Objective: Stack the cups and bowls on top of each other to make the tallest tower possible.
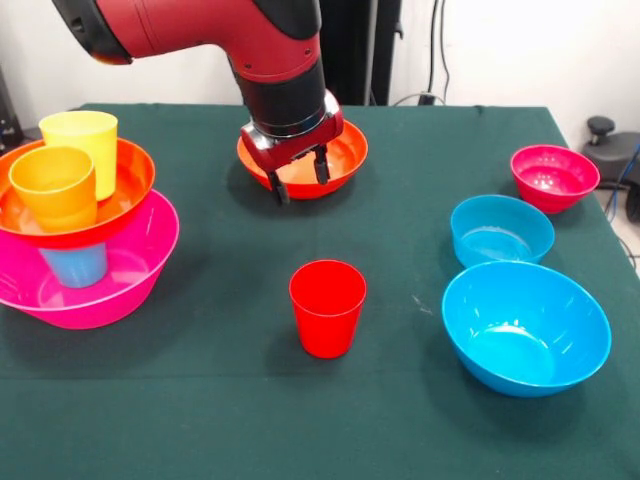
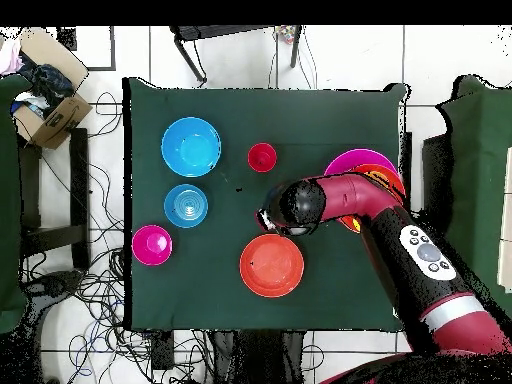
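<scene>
Just behind the claw (image 1: 299,180), a wide orange-red bowl (image 1: 345,160) sits upright on the dark green table (image 1: 200,400), glossy and shallow; the claw hangs in front of that bowl's near rim with its two dark fingers (image 1: 279,186) fully open and nothing between them. Below the claw in the front view, nearer the camera, a red cup (image 1: 327,307) stands upright and alone, smooth and tapered toward its base. Well off to the left of the claw in that view rises the tower (image 1: 80,235): a large pink bowl (image 1: 120,280) at the bottom, a light blue cup (image 1: 75,265) standing inside it, a second orange-red bowl (image 1: 120,195) resting tilted on top, and a yellow cup (image 1: 82,140) and an orange cup (image 1: 55,188) standing side by side within that bowl. To the right of the claw in that view lie three bowls apart from each other: a small magenta bowl (image 1: 553,177) farthest back, a small blue bowl (image 1: 500,230), and a large blue bowl (image 1: 525,328) nearest the camera, all upright and empty.
</scene>
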Tool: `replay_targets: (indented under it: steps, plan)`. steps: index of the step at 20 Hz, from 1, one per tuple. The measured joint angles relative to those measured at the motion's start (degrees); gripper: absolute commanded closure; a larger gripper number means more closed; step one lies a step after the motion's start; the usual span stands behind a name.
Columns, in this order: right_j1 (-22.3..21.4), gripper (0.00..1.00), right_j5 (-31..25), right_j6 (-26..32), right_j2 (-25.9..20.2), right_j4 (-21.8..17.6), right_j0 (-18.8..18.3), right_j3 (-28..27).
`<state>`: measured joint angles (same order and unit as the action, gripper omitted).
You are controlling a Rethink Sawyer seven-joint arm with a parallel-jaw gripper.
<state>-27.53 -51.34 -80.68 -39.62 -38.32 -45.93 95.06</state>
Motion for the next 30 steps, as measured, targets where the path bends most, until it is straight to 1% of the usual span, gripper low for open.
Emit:
replay_targets:
  steps: [5,16,20,25,30]
  plan:
    - [0.02,0.0,-1.35,0.0,-0.01,0.0,-0.51,0.01]
    - [0.02,0.0,-6.73,0.66,-0.38,-0.06,-4.99,0.02]
    - [0.07,0.0,-6.96,1.71,-0.39,-1.53,-6.2,0.02]
    - [0.14,0.0,-6.96,2.88,-0.42,-3.65,-6.75,0.02]
    - [0.55,0.0,-6.96,2.97,-0.47,-4.09,-6.74,0.02]
